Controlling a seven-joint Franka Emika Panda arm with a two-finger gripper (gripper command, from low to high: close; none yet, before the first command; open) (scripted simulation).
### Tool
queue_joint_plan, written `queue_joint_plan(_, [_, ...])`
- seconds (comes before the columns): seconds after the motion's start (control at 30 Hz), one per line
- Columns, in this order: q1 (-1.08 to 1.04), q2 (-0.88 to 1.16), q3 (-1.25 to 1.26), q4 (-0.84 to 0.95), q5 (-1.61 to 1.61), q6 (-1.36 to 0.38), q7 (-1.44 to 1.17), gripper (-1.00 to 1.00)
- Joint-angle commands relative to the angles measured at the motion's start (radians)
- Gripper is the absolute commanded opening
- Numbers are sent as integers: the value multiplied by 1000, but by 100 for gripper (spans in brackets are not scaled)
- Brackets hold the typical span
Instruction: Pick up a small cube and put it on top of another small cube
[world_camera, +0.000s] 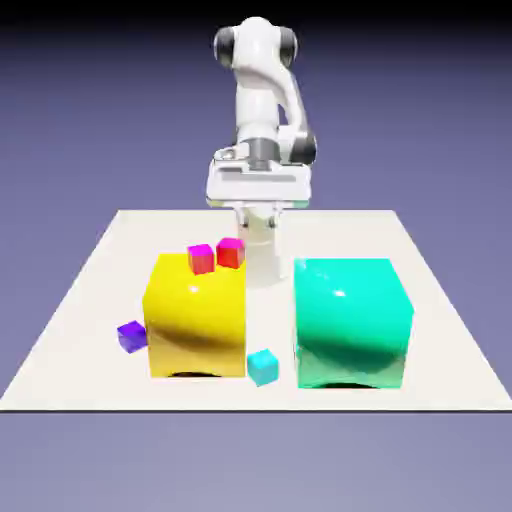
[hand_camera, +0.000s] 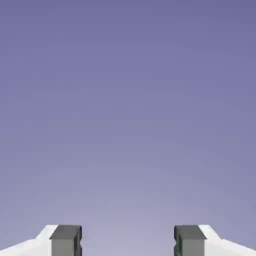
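Gripper (hand_camera: 127, 242) hanging wide open with nothing between its grey fingertips (hand_camera: 65, 240), the hand view showing only plain backdrop.

Going left to right in the exterior view: the small purple cube (world_camera: 131, 336) is sitting on the white table (world_camera: 440, 300) just beside the big yellow block (world_camera: 196, 320); magenta-pink cube (world_camera: 201, 258) and red cube (world_camera: 231, 252) are showing at that block's top far edge; the cyan cube (world_camera: 263, 366) is lying between it and the big teal block (world_camera: 351, 322).

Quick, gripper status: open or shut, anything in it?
Gripper: open, fingers wide apart, nothing between them, only backdrop ahead. The small purple cube sits untouched on the table.
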Motion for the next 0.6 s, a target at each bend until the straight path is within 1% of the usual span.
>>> queue_joint_plan(0.0, [9, -20, -36, 11, -7, -17, -32, 0])
queue_joint_plan(0.57, [169, -363, -652, 206, -120, -303, -574, 0])
